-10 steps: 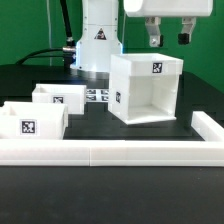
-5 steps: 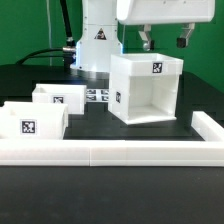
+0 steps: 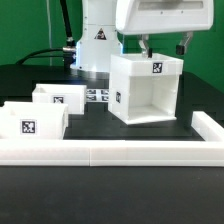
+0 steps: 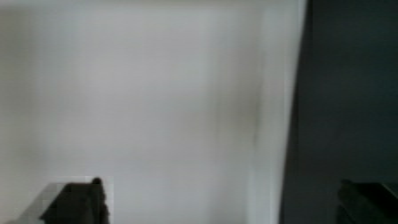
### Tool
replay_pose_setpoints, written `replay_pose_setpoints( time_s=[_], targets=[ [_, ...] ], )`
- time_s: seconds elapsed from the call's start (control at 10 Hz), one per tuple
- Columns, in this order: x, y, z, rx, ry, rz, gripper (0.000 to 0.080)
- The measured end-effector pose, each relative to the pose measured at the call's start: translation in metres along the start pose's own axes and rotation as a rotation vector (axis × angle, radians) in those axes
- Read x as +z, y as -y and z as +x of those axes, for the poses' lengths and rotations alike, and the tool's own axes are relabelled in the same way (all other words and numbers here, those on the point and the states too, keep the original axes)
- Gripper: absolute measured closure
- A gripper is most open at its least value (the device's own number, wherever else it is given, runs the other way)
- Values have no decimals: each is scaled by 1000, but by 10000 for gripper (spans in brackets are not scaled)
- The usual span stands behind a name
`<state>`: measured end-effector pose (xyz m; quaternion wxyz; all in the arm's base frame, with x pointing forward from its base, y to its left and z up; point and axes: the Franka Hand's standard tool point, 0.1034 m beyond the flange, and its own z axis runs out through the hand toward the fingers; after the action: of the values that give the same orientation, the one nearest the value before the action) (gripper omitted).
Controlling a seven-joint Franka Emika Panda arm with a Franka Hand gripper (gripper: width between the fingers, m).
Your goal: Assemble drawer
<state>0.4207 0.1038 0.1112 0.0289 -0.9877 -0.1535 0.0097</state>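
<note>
The white cube housing (image 3: 146,88) stands on the black table right of centre, its open front facing the camera and a tag on its top edge. My gripper (image 3: 163,45) hangs open just above the housing's top, both fingers over its right half. Two small open-top trays sit at the exterior view's left: one (image 3: 57,97) further back and one (image 3: 30,122) nearer, each tagged. In the wrist view a blurred white surface of the housing (image 4: 143,100) fills most of the frame, with the dark fingertips (image 4: 75,203) wide apart at the edge.
A long low white rail (image 3: 110,153) runs across the front and turns up at the exterior view's right (image 3: 208,125). The marker board (image 3: 97,95) lies behind the trays. The robot base (image 3: 97,40) stands at the back.
My gripper has come down and moved slightly toward the exterior view's left, closing in on the housing's top. Nothing else has moved.
</note>
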Motion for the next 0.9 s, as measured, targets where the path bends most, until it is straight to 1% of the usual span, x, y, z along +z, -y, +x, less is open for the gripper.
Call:
replay_pose_setpoints(
  time_s=[0.1, 0.3, 0.4, 0.5, 0.7, 0.8, 0.9],
  targets=[
    [4, 2, -6, 13, 10, 7, 150],
    [9, 7, -10, 20, 9, 7, 150],
    [12, 7, -10, 20, 7, 8, 198],
    [14, 7, -9, 21, 9, 10, 198],
    [15, 7, -9, 21, 10, 11, 489],
    [15, 7, -9, 20, 11, 11, 489],
    [15, 7, -9, 20, 11, 11, 700]
  ],
)
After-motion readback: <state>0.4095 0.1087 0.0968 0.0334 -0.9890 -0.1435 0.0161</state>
